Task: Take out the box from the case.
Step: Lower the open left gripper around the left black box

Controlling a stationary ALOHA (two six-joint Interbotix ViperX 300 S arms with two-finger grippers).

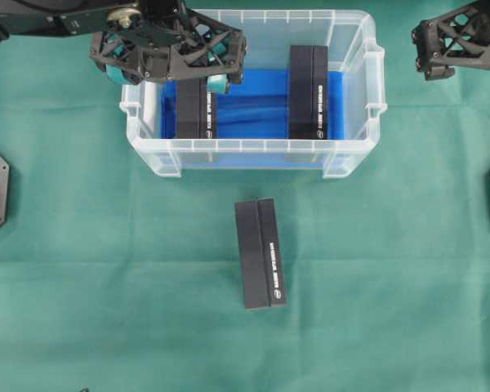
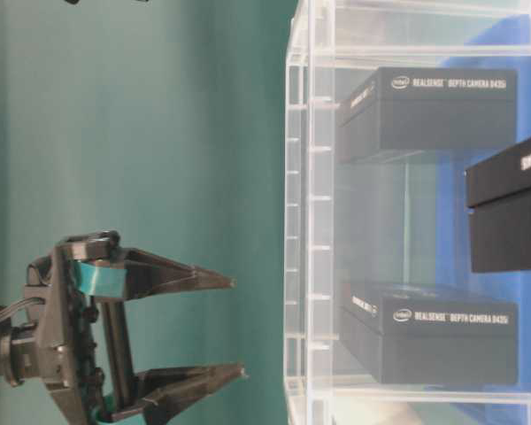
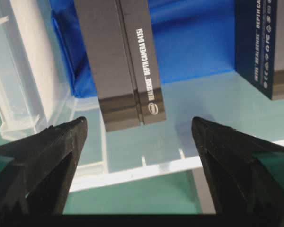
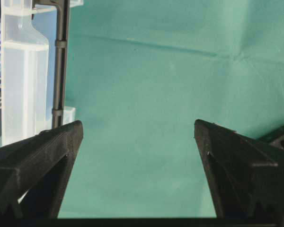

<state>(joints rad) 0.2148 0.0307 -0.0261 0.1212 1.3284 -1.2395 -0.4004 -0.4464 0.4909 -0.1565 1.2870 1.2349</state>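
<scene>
Two boxes (image 1: 198,110) (image 1: 308,92) in the case (image 1: 253,151), third box (image 1: 260,253) before it.

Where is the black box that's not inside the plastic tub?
In the overhead view, the loose black box lies on the green cloth near the middle, just in front of the clear case, which holds two more boxes.

Both boxes in the case (image 2: 311,221), upper box (image 2: 429,111) and lower box (image 2: 434,341), read "intel REALSENSE DEPTH CAMERA D435i" in white; the last character is blurry. A third box (image 2: 513,208) shows only cut-off white letters.
</scene>
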